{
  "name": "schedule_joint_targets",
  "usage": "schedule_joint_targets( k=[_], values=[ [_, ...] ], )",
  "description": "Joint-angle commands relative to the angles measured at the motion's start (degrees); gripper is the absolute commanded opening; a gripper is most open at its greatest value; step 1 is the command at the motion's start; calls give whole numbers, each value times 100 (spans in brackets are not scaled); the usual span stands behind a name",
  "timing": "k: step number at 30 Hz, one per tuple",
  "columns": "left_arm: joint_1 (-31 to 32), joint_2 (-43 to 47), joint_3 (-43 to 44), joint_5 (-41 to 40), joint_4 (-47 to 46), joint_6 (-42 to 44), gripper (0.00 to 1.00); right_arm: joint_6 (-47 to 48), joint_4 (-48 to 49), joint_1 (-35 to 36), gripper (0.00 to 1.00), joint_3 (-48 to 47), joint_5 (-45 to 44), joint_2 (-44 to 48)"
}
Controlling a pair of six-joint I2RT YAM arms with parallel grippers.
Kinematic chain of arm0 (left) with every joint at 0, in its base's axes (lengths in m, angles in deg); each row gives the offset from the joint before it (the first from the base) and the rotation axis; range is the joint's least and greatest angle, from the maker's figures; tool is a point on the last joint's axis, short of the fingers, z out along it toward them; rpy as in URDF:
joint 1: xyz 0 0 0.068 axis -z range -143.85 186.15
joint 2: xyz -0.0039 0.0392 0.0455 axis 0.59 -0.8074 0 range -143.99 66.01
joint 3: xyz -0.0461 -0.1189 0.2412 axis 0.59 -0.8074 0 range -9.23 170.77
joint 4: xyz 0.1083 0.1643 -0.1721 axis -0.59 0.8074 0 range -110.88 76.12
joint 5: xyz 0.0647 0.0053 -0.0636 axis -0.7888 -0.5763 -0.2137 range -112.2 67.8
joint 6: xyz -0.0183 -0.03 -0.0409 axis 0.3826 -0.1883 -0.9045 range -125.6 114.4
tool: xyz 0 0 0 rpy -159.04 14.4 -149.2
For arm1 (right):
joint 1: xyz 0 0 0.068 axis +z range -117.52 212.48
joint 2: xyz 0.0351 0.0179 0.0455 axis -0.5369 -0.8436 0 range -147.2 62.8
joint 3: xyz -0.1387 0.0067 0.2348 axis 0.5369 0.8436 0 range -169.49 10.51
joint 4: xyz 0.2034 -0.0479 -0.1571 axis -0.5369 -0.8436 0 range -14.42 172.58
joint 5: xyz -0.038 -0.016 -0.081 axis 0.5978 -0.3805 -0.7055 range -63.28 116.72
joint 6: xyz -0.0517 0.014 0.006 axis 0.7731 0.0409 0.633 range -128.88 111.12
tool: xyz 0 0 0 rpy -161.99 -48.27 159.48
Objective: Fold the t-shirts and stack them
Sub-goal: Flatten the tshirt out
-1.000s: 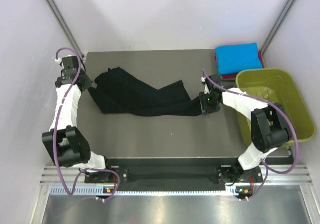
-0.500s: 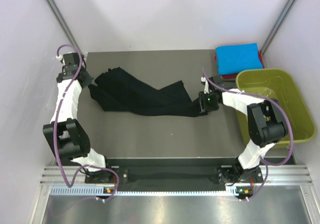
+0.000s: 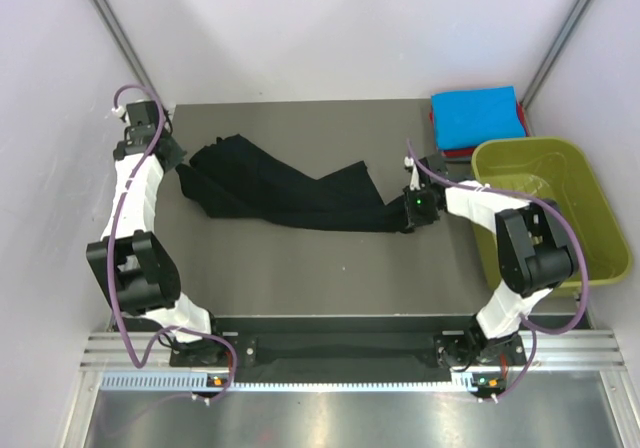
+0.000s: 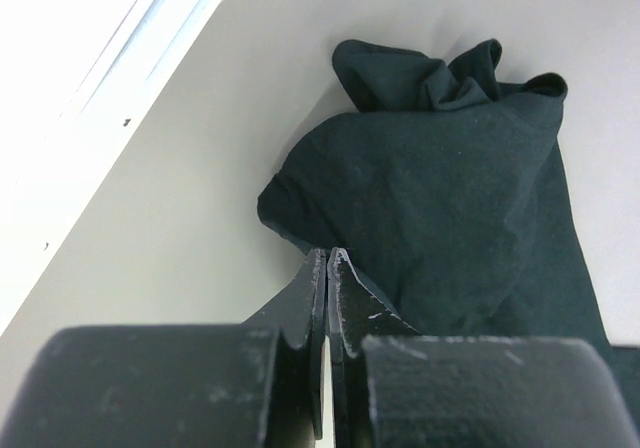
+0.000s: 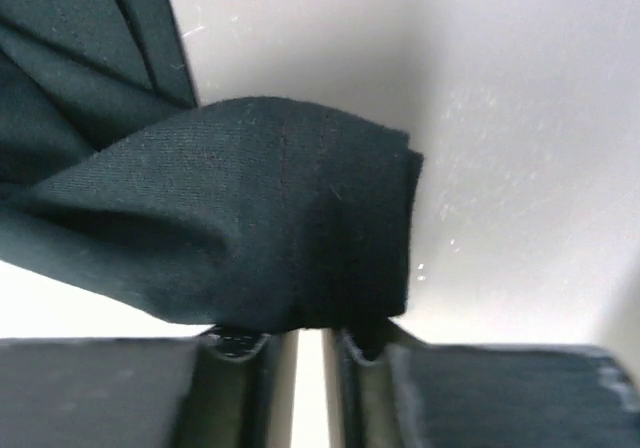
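The black t-shirt [image 3: 290, 193] lies pulled into a long crumpled band across the table, from back left to mid right. My left gripper [image 3: 172, 158] is at its left end. In the left wrist view this gripper [image 4: 328, 255] is shut, its tips meeting the near edge of the bunched black t-shirt [image 4: 450, 198]. My right gripper [image 3: 403, 214] is at the right end. In the right wrist view it [image 5: 310, 330] has narrowed onto a thick fold of the black t-shirt [image 5: 250, 218], which hides its tips. A folded blue t-shirt [image 3: 478, 116] rests on a red t-shirt [image 3: 455, 153] at the back right.
The olive-green basket [image 3: 530, 145] stands at the right edge, beside the right arm. The grey table [image 3: 300, 258] shows bare in front of the black shirt. A pale side wall [image 4: 90, 88] runs close along the left gripper.
The right gripper's jaws have narrowed onto the shirt's right end. The left gripper has drawn slightly back and left, and the shirt's left end has shifted with it.
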Motion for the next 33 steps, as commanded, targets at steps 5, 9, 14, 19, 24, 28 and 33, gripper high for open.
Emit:
schedule_joint_targets(
  k=[5,9,14,19,24,28,33],
  values=[
    [27,705,75,-528,41,15,0,-868,-1130,512,11,239,-616,1574],
    [27,1041,-128,-660,-144,-3,0,-1230,-1343,628,17,275,-950,1851],
    [27,681,-128,-380,5,6,0,-1186,-1142,557,36,116,-1154,1044],
    [19,777,-471,-186,-214,-3,0,-1335,-1220,557,46,-33,-1347,769],
    [36,777,-594,-151,-312,6,0,-1485,-992,557,41,186,-1320,1156],
    [36,689,-577,-36,-312,-11,0,-1686,-755,557,34,414,-1232,1121],
    [36,742,-612,60,-329,-55,0,-2292,-464,557,36,617,-1294,1139]
  ],
)
